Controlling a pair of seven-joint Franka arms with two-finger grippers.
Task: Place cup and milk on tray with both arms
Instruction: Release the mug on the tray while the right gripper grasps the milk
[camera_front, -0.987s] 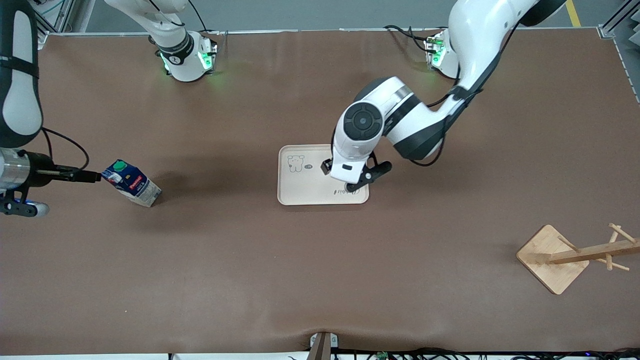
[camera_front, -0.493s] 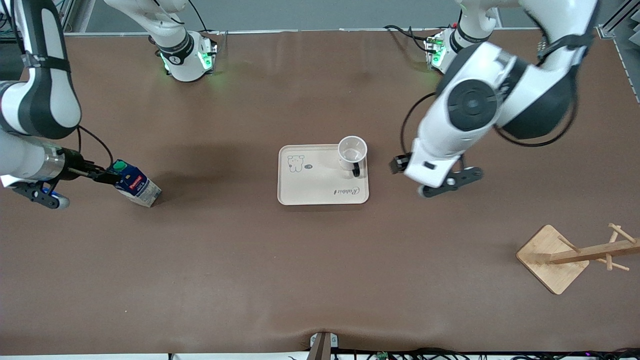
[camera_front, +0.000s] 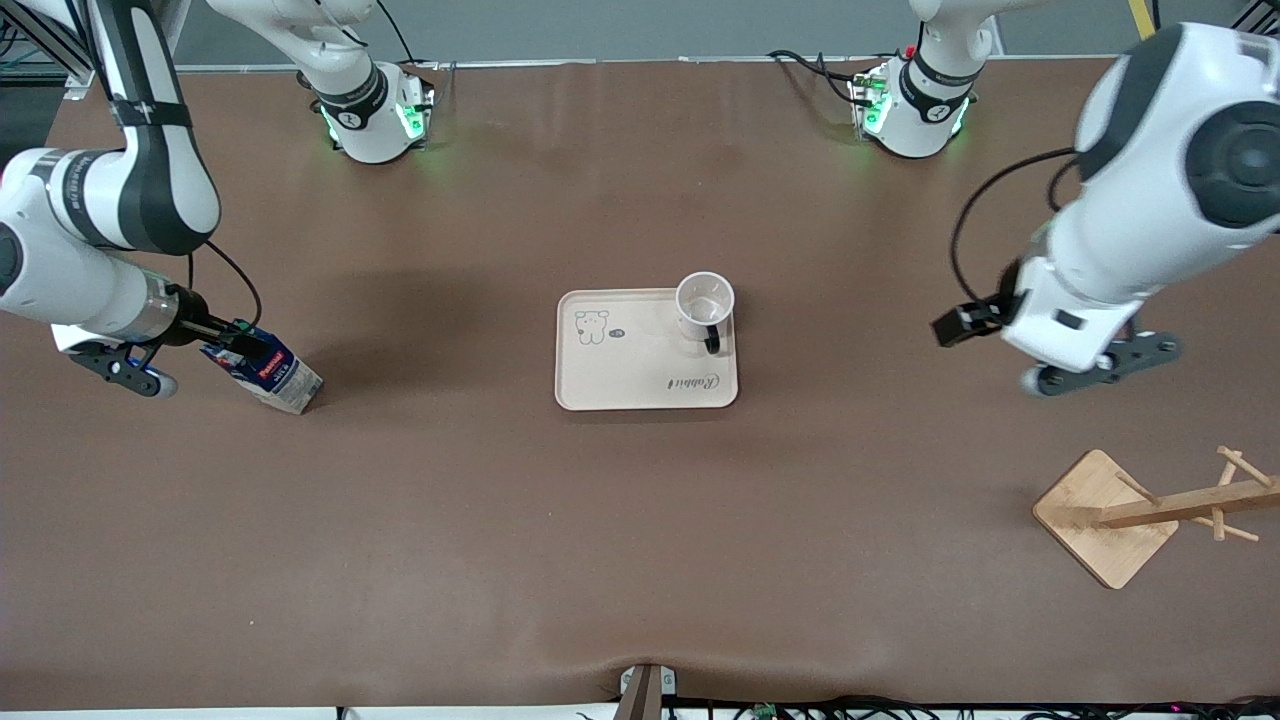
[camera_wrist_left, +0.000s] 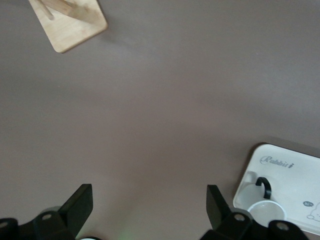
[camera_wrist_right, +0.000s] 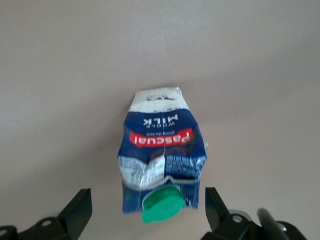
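Stands upright on the cream tray (camera_front: 630, 375), the cup (camera_front: 704, 300): small, white, open-mouthed, black loop handle turned toward the front camera, set in the tray corner toward the left arm's end and farther from that camera. Shows again in the left wrist view as a white rim with the black handle (camera_wrist_left: 263, 186) against the tray (camera_wrist_left: 295, 182). Bears a small dog drawing and cursive "Rabbit" lettering, that tray, flat and round-cornered, near the table's middle. Stands well apart from the tray, toward the right arm's end, the milk (camera_front: 268, 370): dark-blue carton, red label band, pale lower part, leaning in the front view with its top toward the right gripper. Reads "WHOLE MILK" in the right wrist view above a red "Pascual" band, with a creased upper panel and a round green cap (camera_wrist_right: 161, 207) on the carton (camera_wrist_right: 162, 152). Hovers at the carton's top, the right gripper (camera_front: 232, 337), fingers spread wide to either side of the cap end and closed on nothing. Hangs over bare table between the tray and the wooden rack (camera_front: 1150, 510), the left gripper (camera_front: 1095, 368), fingers parted and empty, rack base (camera_wrist_left: 70, 22) visible in its wrist view.
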